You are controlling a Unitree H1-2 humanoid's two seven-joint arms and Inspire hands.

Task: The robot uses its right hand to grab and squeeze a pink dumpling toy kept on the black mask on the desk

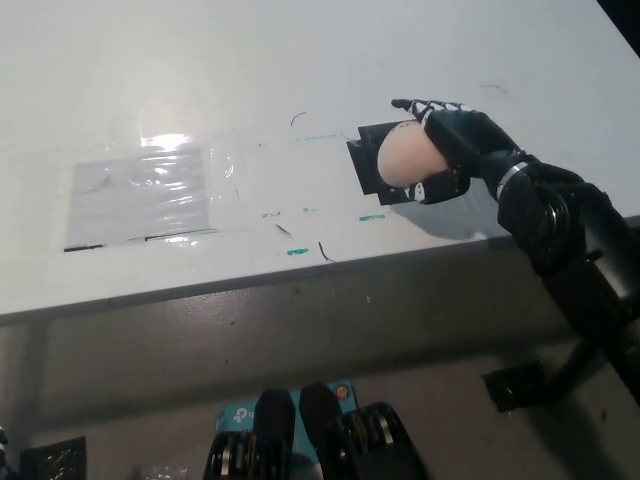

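The pink dumpling toy [405,155] is held in the air above a small black mask [364,160] on the white desk, right of centre. My black right hand [450,140] is wrapped around the toy from the right, its fingers curled over the top and underside of it, shut on it. The black right arm runs from the hand down to the picture's lower right. The toy's right side is hidden by the hand. My left hand is out of view.
A clear plastic sheet [140,195] lies taped on the desk at the left, glaring with reflected light. Small green tape marks [298,251] and pen scribbles dot the white desk [300,60]. The desk's front edge [250,285] runs across the middle.
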